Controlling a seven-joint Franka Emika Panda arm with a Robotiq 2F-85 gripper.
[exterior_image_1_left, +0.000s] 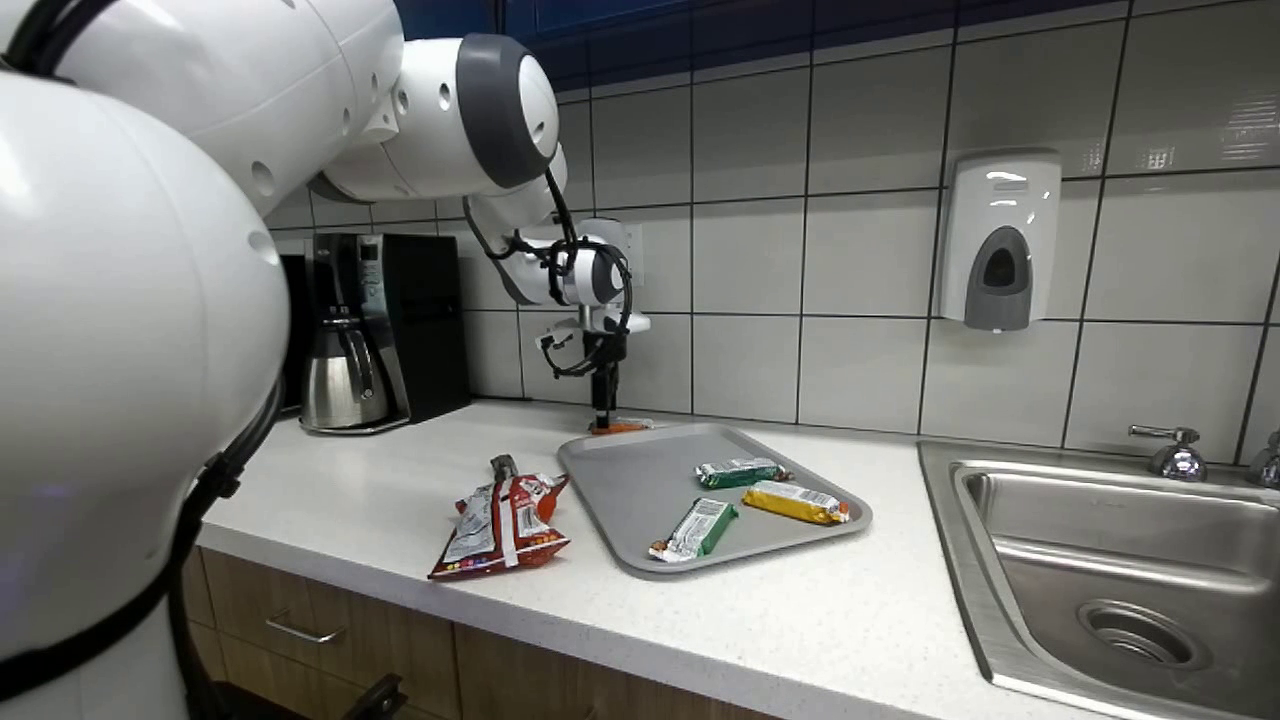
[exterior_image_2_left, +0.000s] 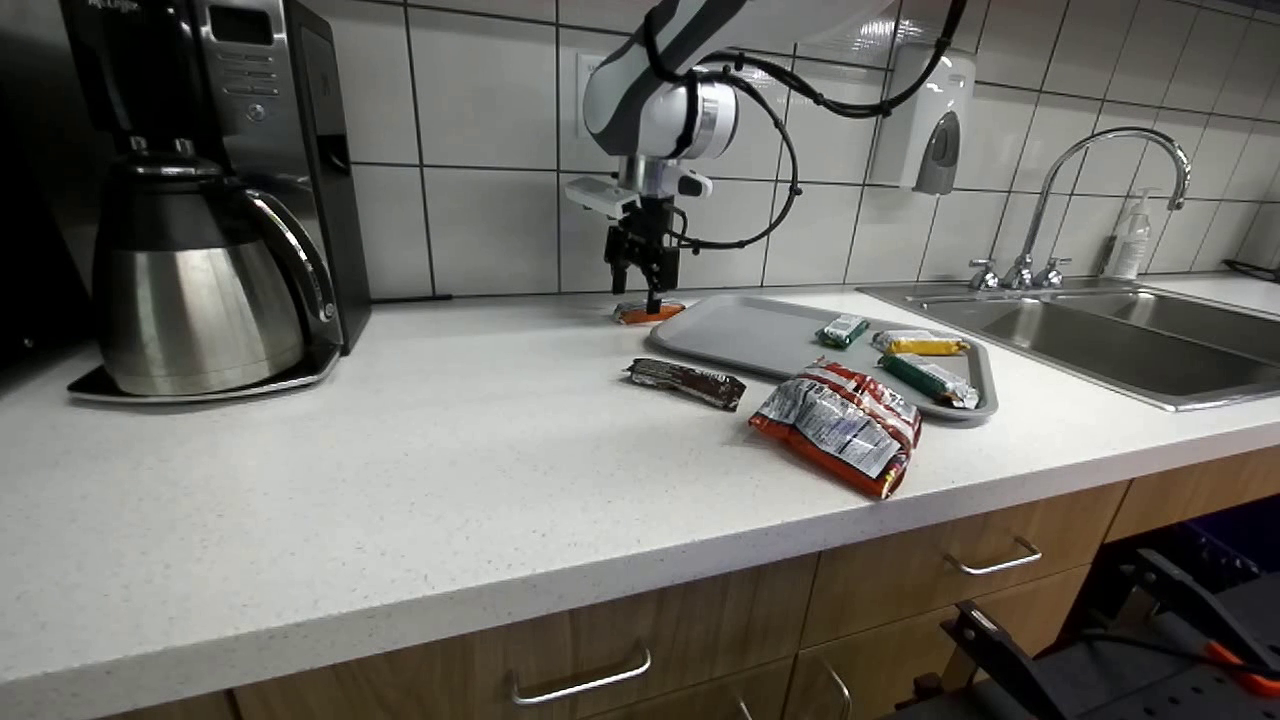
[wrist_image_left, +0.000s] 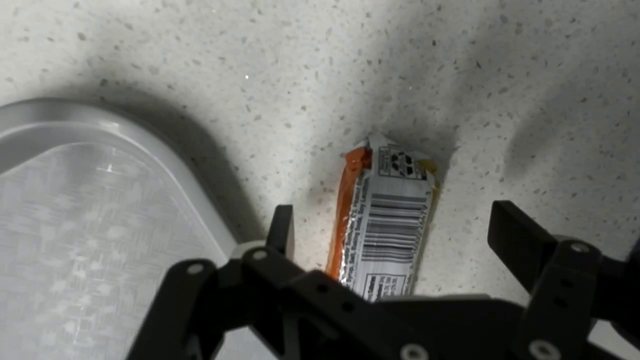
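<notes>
Place: is presenting as a kitchen.
Sink (exterior_image_1_left: 1050, 565): is sitting in the worktop (exterior_image_2_left: 400, 480).
Coffee maker (exterior_image_1_left: 415, 325): is standing near the back edge.
Tiled wall (exterior_image_1_left: 750, 260): is rising behind it.
Drawers (exterior_image_2_left: 900, 560): are running below the front edge.

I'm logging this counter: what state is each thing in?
Black two-finger gripper: open, empty
Orange wrapped bar: lying ungripped
Brown wrapped bar: lying flat
Grey plastic tray: bearing two green bars, one yellow bar
Red foil bag: lying down
Steel carafe: upright
Brown wooden drawers: shut
Chrome faucet: not running
</notes>
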